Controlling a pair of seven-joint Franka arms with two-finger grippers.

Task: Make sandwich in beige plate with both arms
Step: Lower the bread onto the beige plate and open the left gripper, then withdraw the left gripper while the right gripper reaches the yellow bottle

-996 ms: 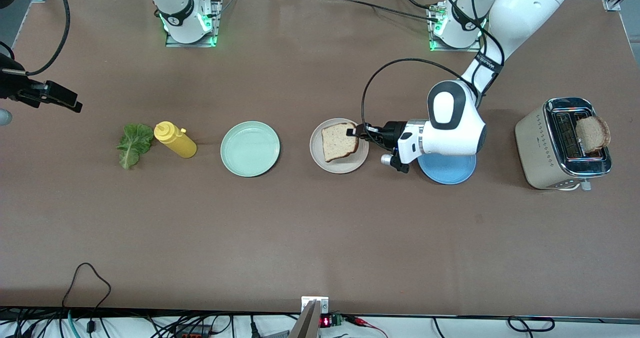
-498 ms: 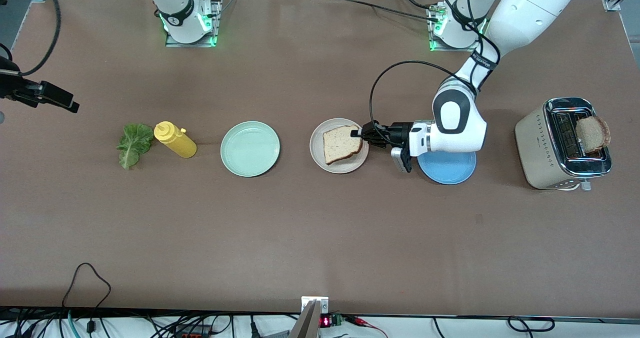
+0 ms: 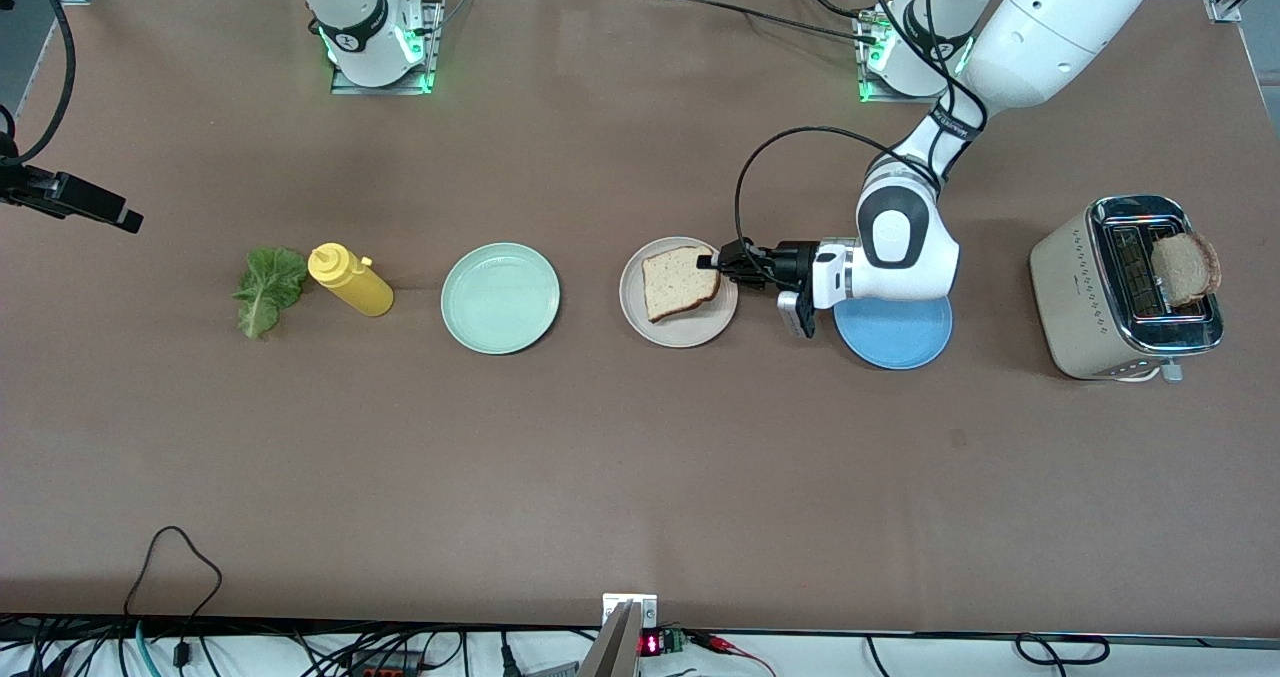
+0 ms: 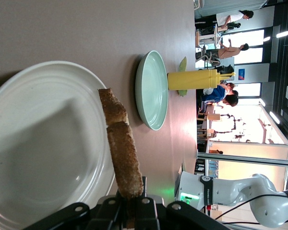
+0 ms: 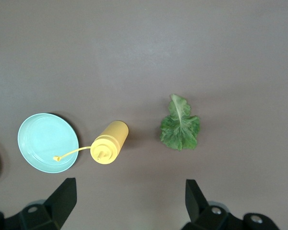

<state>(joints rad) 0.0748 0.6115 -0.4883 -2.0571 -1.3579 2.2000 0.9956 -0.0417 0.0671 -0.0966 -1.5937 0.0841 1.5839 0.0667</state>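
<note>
Left gripper point(image 3: 712, 261) clamped on bread slice point(image 3: 681, 282), slice over beige plate point(image 3: 678, 329). We lower flat, release gently. Right gripper point(image 5: 129, 203) jaws apart, waiting above lettuce point(image 5: 180, 127).

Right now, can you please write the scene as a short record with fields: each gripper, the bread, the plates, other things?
left gripper: shut on bread slice, over beige plate
right gripper: open, empty, above lettuce and mustard bottle
second slice: in toaster
green plate: between bottle and beige plate
blue plate: between beige plate and toaster
sandwich: not yet stacked
</note>
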